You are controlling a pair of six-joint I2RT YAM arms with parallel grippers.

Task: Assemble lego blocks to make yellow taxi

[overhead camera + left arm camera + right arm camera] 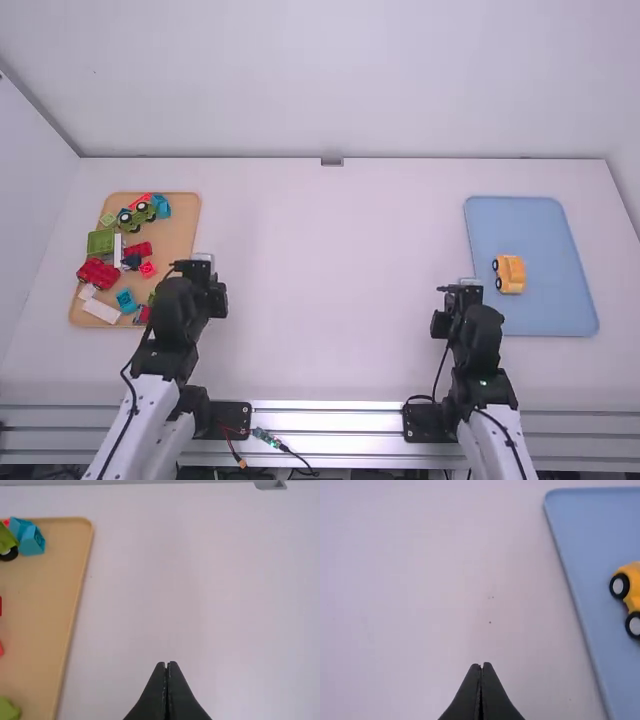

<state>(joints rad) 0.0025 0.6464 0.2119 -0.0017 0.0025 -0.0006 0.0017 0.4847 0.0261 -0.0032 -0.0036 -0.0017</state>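
Had the yellow car (pixel 514 274) just chilling on the right-side blue tray (pixel 530 225), plus left gripper (pixel 195 266) and right gripper (pixel 461 289) fingers together.

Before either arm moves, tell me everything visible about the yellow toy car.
The yellow toy car has a blocky, plastic-looking body, and two black wheels with pale hubs show along one side. It looks assembled. It rests on the blue tray, nearer the edge those wheels face; nothing else touches it. Whether it stands upright or lies tipped, I cannot tell.
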